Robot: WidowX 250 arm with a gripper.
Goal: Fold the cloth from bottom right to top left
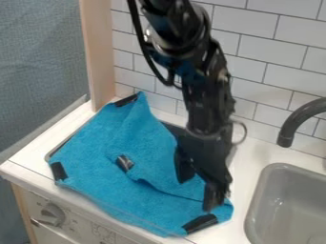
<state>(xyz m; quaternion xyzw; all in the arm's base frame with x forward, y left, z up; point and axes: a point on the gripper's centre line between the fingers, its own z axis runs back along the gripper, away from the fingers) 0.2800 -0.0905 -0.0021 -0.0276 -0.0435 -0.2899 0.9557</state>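
One blue cloth point(96, 143), dark-patched corners point(58, 170), one corner folded inward to its middle. Gripper point(198, 194) over cloth's right part, fingers apart. Grey sink point(269, 190) to the right.

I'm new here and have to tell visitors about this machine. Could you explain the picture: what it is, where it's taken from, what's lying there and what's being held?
The machine is a black robot arm, coming in from the top and ending in a two-finger gripper. A fixed camera looks down at a slant on a white counter.

A blue cloth with dark patches lies there; one part is folded inward, with a patch near the middle. To the right are a grey sink and a dark faucet.

The gripper's fingers are apart, over the cloth; I see nothing clearly held.
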